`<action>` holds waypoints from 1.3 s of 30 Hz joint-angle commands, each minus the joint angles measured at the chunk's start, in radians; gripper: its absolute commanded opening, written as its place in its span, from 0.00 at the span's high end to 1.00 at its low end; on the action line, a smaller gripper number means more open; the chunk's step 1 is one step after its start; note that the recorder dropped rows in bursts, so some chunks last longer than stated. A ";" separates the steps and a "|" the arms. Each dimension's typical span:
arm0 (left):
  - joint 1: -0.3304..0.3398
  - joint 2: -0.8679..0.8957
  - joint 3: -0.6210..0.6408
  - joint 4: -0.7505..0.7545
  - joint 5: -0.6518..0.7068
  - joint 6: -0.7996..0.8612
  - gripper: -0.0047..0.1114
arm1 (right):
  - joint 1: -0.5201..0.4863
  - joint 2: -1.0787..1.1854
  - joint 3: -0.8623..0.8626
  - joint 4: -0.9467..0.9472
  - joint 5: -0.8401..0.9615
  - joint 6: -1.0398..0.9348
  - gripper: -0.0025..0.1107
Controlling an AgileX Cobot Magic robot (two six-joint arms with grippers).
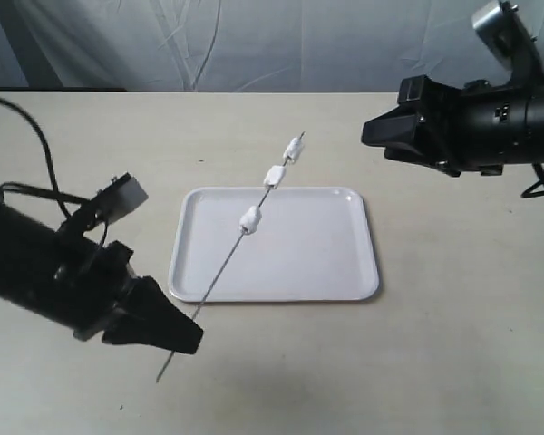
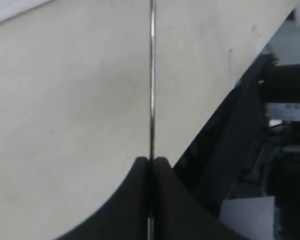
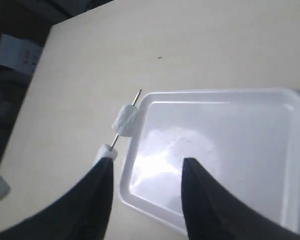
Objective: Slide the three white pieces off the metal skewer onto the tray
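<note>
Indoors, beige table (image 1: 453,362), curtain (image 1: 254,45), left end effector (image 2: 151,164) pinching skewer (image 2: 152,75), right end effector (image 3: 148,165) spread

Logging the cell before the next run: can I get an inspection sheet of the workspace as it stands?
Surface: plain beige table.
Job's things: white tray flat on the table; metal skewer slanting above it; three white pieces all threaded near its far end.
Clutter: nothing seen.
Grippers: left gripper shut on the skewer's near end; right gripper open, holding nothing.
Cables: black cable behind the left gripper.
Surroundings: pale draped backdrop behind.
</note>
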 commanded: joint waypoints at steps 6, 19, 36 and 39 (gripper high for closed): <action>0.003 0.021 0.389 -0.587 -0.090 0.520 0.96 | 0.009 0.448 -0.022 0.298 0.384 -0.363 0.61; 0.003 0.178 0.325 -0.587 0.060 0.474 0.96 | 0.173 0.624 -0.213 0.298 0.300 -0.393 0.61; 0.003 0.178 0.338 -0.587 0.091 0.499 0.96 | 0.220 0.626 -0.304 0.298 0.187 -0.305 0.61; 0.003 0.178 0.338 -0.587 0.091 0.499 0.96 | 0.220 0.626 -0.304 0.298 0.189 -0.287 0.61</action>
